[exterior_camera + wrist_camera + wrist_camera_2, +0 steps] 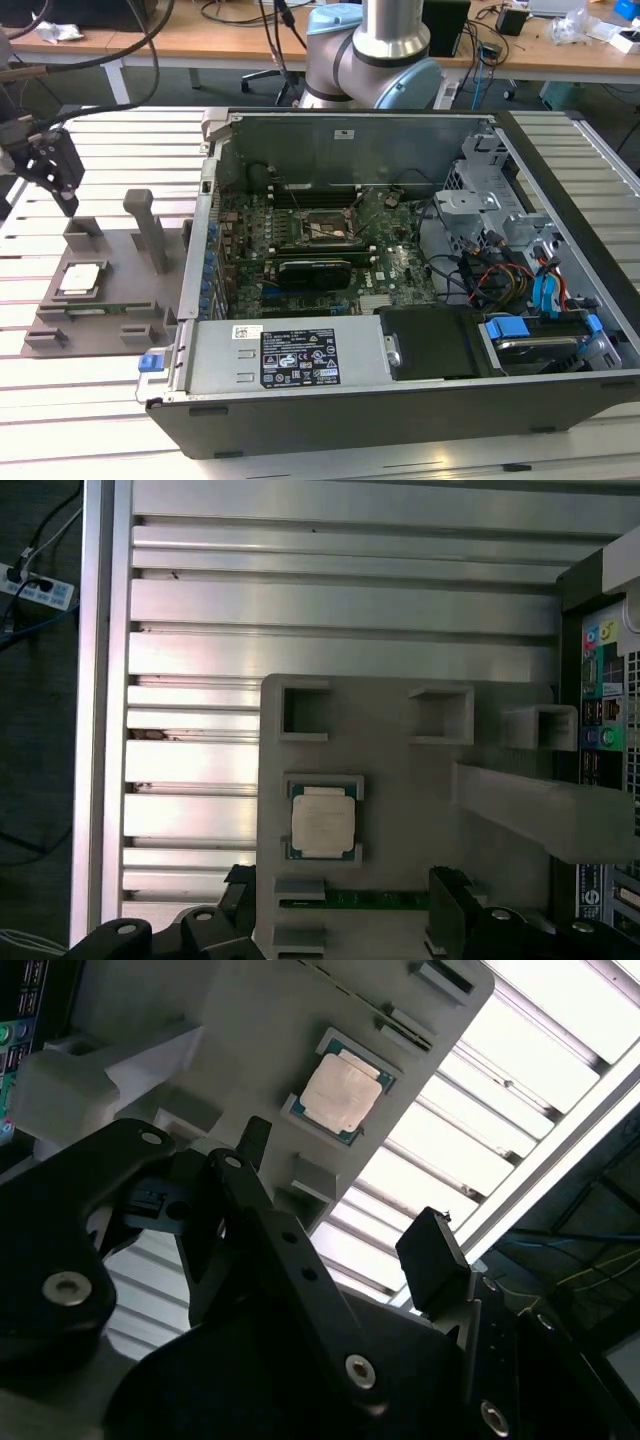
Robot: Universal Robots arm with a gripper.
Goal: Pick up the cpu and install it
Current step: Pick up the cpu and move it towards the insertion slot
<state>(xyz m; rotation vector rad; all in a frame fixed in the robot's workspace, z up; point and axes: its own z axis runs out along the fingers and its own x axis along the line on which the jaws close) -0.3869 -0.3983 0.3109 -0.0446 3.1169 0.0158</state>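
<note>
work stands at its start: the cpu [322, 820] lies untouched in its grey holder tray [400, 780], the gripper [343, 880] hovers near it, jaws spread wide and empty, and the motherboard socket [325, 228] looks unfilled.

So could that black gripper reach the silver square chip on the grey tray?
Probably yes: the silver square chip lies uncovered in its grey tray, and the open black gripper hangs close by, empty.
</note>
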